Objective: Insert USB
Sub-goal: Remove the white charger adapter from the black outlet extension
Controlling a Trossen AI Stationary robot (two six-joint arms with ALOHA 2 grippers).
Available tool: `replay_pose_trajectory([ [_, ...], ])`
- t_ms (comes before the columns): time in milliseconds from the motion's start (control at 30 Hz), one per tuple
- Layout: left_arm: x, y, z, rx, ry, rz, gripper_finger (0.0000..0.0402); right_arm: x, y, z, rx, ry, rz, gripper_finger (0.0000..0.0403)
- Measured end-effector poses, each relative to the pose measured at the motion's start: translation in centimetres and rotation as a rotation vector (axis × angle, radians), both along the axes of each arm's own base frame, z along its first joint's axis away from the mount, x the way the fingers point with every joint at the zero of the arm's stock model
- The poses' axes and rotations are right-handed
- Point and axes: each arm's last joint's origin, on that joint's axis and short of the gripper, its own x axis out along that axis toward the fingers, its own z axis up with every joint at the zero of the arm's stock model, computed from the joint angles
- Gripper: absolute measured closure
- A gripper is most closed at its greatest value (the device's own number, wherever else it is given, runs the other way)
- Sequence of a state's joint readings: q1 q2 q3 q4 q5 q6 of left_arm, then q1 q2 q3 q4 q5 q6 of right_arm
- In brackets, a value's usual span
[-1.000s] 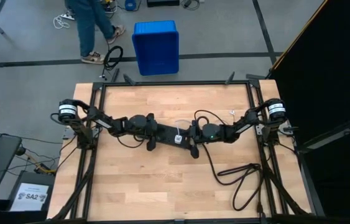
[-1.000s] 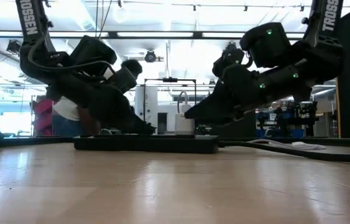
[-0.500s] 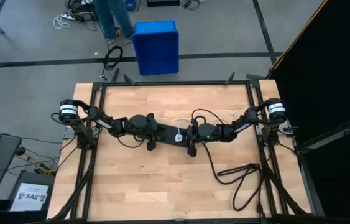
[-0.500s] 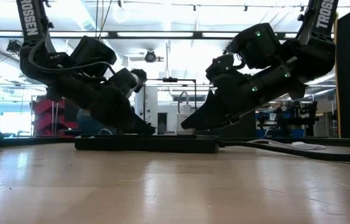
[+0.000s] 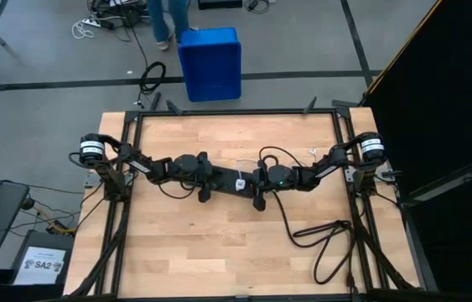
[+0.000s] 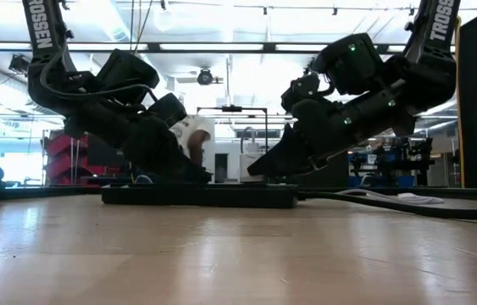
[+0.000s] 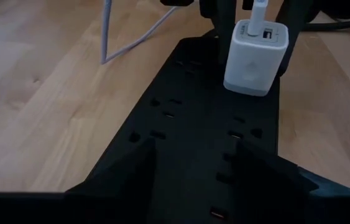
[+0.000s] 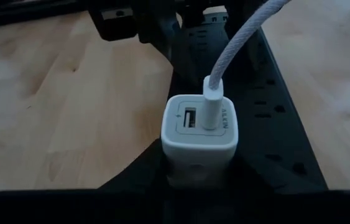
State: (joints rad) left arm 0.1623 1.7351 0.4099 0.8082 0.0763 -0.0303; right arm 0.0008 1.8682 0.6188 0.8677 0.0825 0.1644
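Observation:
A black power strip [image 5: 229,182] lies flat at the table's middle, between my two grippers. A white charger [image 8: 199,134] stands plugged into its top face. The USB [image 8: 237,43], a thin white cable, has its plug [image 8: 212,102] in one of the charger's two ports, and the rest of the cable [image 7: 125,46] trails over the wood. My left gripper [image 7: 193,155] is open over the strip's left part. My right gripper [image 8: 199,177] is shut on the charger from the right. My left gripper has its two spread fingertips [image 7: 147,152] down on the strip's top face [image 7: 193,134], slanting down from the table's left. Rows of sockets show between them. The strip lies flat on the table. My right gripper pinches the charger's lower body [image 8: 168,165] between its two fingers, one on each side. It comes slanting down from the table's right. The charger stands upright in the strip, with the USB plug rising from its top.
The strip's thick black cord [image 5: 319,235] loops over the table's near right part. Beyond the far edge a blue crate [image 5: 210,63] stands on the floor, with a person's legs [image 5: 168,21] beside it. Bare wood lies at the near left.
My right gripper has moved toward the table's left and a little down, onto the charger. In the low view its fingers now cover only part of the white charger. The left gripper, the strip and the charger have kept still.

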Motion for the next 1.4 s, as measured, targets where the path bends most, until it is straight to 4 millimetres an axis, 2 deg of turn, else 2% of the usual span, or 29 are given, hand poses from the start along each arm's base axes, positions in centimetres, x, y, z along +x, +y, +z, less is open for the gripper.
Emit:
replay_pose_trajectory([
  [233,0.0,0.0,0.0,-0.002,-0.001,0.006,0.0188,0.1,-0.4,0.3,-0.007,-0.041,-0.012,0.0295],
  [900,0.1,0.0,0.1,-0.012,-0.004,0.012,0.0188,0.0,0.8,0.3,-0.170,-0.030,-0.015,0.0295],
  [1400,0.1,0.0,0.1,-0.069,-0.008,0.045,0.0188,0.0,1.3,0.4,-0.213,-0.036,-0.032,0.0295],
])
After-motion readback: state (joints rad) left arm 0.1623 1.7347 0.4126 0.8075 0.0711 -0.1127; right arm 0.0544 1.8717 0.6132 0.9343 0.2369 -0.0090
